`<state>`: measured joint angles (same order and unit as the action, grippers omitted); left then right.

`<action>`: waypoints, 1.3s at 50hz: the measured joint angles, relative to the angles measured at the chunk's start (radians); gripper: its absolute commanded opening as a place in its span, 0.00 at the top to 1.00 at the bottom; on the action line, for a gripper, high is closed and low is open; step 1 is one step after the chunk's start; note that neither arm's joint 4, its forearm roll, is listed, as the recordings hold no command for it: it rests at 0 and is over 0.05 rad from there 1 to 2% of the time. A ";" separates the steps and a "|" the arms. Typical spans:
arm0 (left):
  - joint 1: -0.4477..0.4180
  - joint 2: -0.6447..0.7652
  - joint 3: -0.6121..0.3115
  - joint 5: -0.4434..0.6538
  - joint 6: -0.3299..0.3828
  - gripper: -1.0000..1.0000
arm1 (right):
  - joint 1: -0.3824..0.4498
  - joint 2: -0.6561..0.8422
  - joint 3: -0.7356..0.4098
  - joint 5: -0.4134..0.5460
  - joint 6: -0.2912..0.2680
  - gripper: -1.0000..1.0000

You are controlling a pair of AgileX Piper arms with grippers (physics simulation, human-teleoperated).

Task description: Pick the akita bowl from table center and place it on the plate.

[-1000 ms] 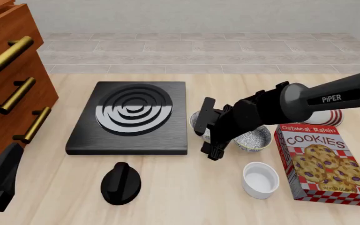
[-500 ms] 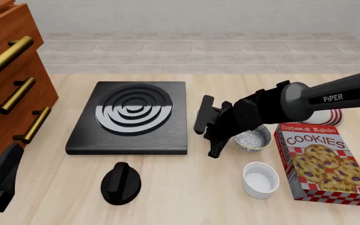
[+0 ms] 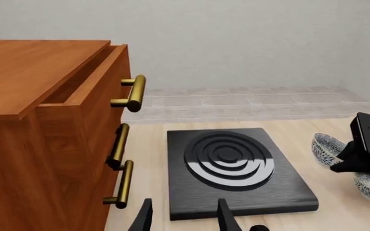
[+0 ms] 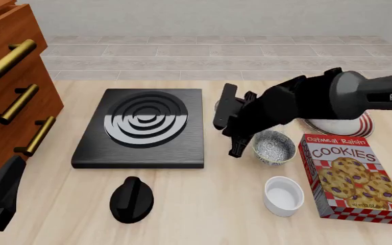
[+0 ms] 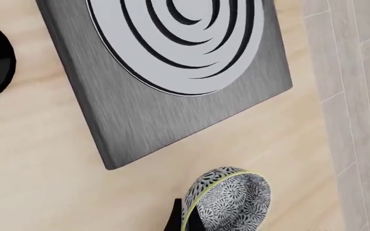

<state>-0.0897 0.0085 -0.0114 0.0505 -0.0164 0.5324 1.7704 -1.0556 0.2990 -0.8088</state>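
Above the table, right fingers (image 4: 227, 127) pinch the akita bowl (image 5: 227, 199) — left fingers (image 3: 183, 216) spread.

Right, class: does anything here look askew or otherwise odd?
Yes: the akita bowl, gripped at its rim by the right gripper, is tipped up on edge, its opening facing sideways, not level. The other speckled bowl sits upright beside the cookie box. Nothing looks spilled or broken.

akita bowl (image 5: 227, 199): speckled, tilted, pinched | plate (image 4: 365, 126): red-striped, mostly hidden
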 measured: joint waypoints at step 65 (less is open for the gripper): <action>-0.012 -0.005 -0.003 0.008 -0.004 0.00 | -0.254 -0.199 -0.156 0.284 0.234 1.00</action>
<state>-0.1022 0.0034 -0.0147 0.0582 -0.0206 0.2788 1.5710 -1.2114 0.5827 -0.5751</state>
